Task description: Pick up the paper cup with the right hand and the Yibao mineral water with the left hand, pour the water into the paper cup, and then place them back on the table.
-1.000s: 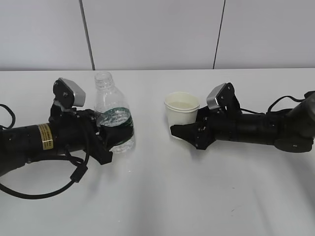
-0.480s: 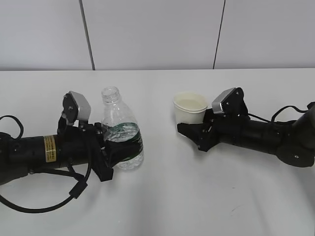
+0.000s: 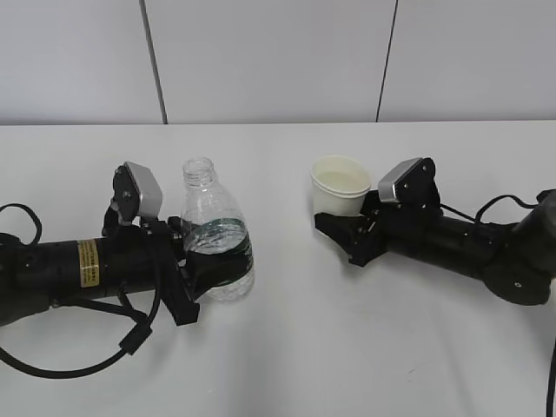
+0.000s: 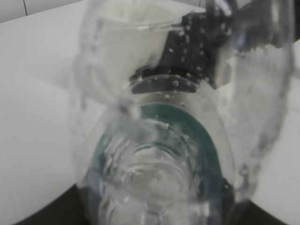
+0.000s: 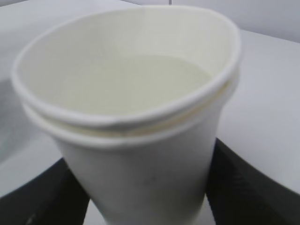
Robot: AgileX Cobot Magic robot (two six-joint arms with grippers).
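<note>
The capless Yibao mineral water bottle (image 3: 213, 230), clear with a dark green label, stands upright at the left. My left gripper (image 3: 201, 271) is shut on its lower half; the bottle fills the left wrist view (image 4: 154, 154). The cream-white paper cup (image 3: 340, 184), holding water and slightly squeezed at the rim, sits at the right. My right gripper (image 3: 334, 228) is shut on its lower part; the cup fills the right wrist view (image 5: 136, 136), with black fingers (image 5: 37, 197) on both sides. Whether either thing touches the table (image 3: 287, 347) I cannot tell.
The white table runs back to a pale panelled wall (image 3: 261, 61) with dark seams. A black cable (image 3: 87, 360) loops on the table under the left arm. Both arms lie low across the tabletop from either side.
The left gripper and bottle have moved right and toward the front. The right gripper and cup have moved right and slightly back. Both holds are kept.
</note>
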